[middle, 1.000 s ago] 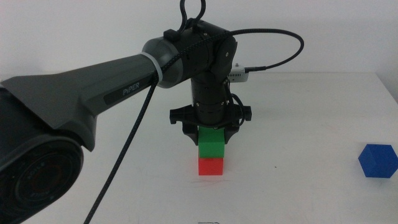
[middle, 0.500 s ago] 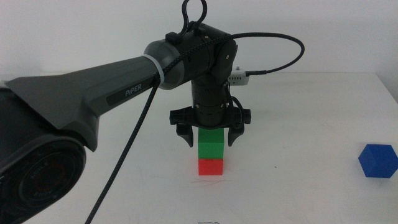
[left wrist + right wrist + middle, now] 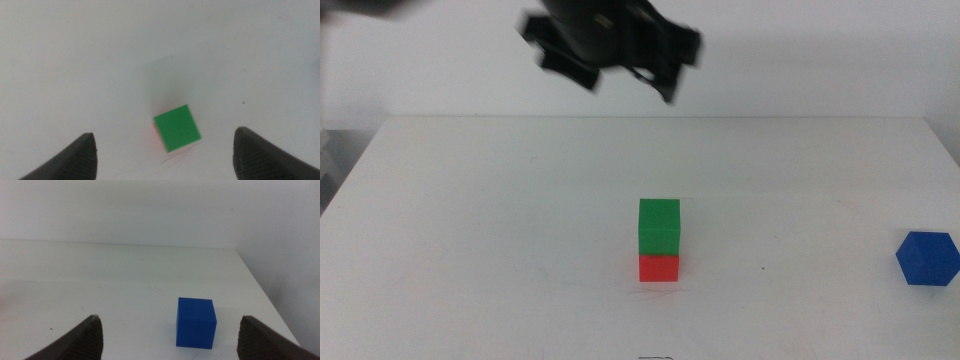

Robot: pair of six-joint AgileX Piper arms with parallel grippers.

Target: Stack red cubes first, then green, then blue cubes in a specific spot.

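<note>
The green cube point(image 3: 659, 225) sits on the red cube point(image 3: 658, 267) near the middle of the white table. My left gripper point(image 3: 628, 84) is open and empty, blurred, high above the stack and a little to its left. In the left wrist view the green cube point(image 3: 177, 127) lies far below between the wide jaws of the left gripper point(image 3: 163, 136), with a sliver of the red cube point(image 3: 156, 138) at its edge. The blue cube point(image 3: 927, 258) stands alone at the right edge. In the right wrist view my open right gripper point(image 3: 170, 322) faces the blue cube point(image 3: 196, 321), short of it.
The white table point(image 3: 480, 230) ends close to the right of the blue cube. A pale wall rises behind the table's far edge. The right arm does not show in the middle view.
My left gripper let go of the green cube and rose fast, up and slightly left, well off the stack. The green cube stays on the red one.
</note>
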